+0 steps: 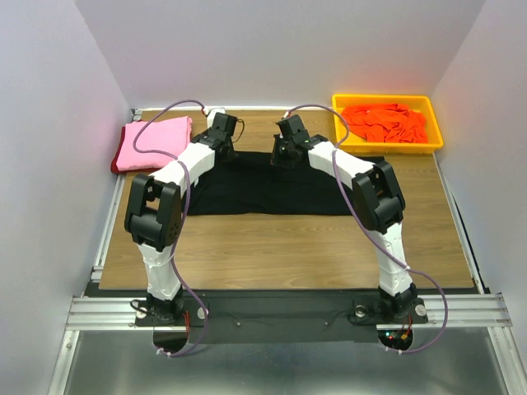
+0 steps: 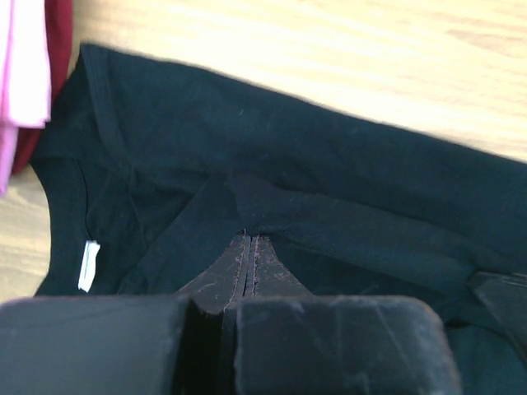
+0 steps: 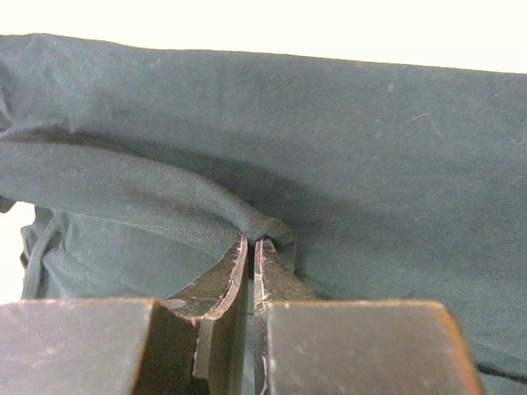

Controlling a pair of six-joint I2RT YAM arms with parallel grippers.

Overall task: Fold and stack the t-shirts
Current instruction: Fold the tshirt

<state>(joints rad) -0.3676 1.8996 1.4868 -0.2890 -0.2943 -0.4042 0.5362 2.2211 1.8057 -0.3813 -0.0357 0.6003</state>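
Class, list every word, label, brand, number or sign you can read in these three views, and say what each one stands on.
No text can be read in any view.
White tag inside the collar of the black t-shirt: too small and blurred to read; no letters can be made out.
Yellow tray and pink t-shirt: no print visible.

A yellow plastic tray (image 1: pixel 383 98) sits at the two o'clock corner of the wooden table (image 1: pixel 288 247). Metal rails (image 1: pixel 99 313) run along the six o'clock edge.
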